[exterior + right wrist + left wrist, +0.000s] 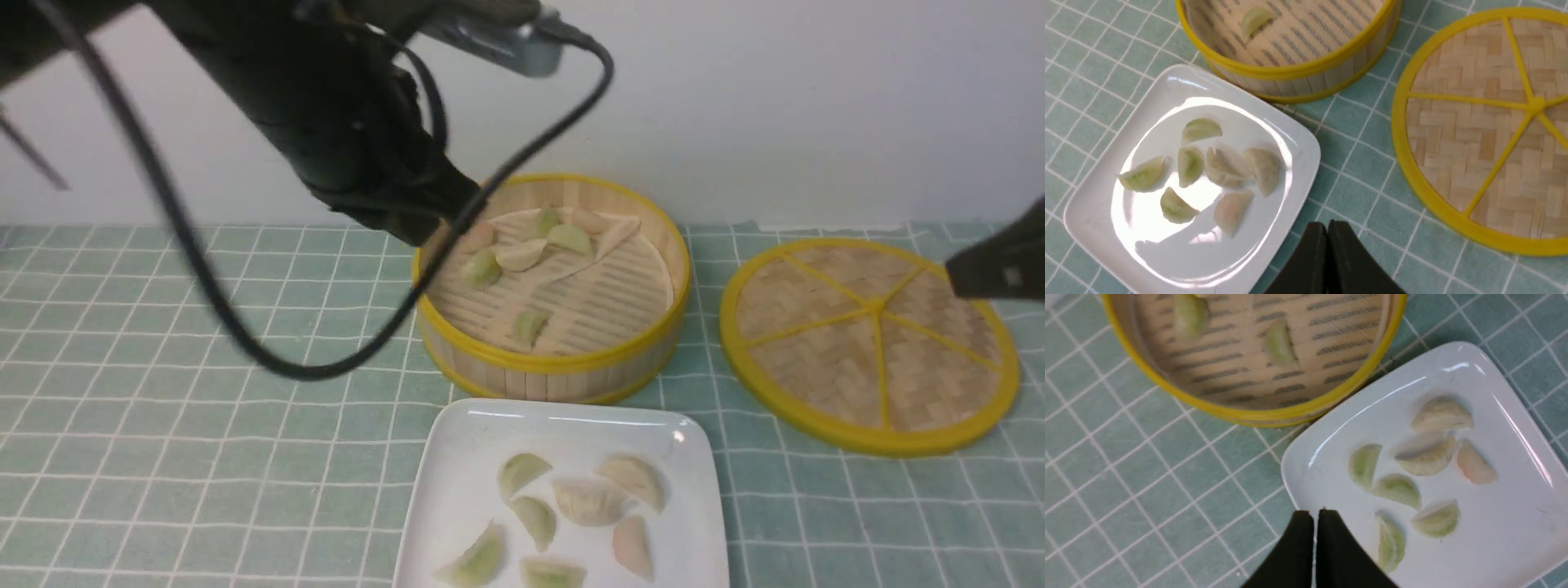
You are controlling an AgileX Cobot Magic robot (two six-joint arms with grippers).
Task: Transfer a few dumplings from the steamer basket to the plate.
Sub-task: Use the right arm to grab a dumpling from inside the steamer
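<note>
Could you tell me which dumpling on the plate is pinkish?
The pinkish crescent dumpling toward the white square plate's right; the other six are green or whitish.

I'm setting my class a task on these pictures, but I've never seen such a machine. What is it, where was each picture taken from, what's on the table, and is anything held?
It is a robot with two arms. The front view looks forward from between them; the other two come from cameras on each wrist. On a checked cloth sit a bamboo steamer basket with dumplings inside, a woven lid beside it, and a white plate bearing seven more. The left fingers and right fingers are shut and hold nothing.
</note>
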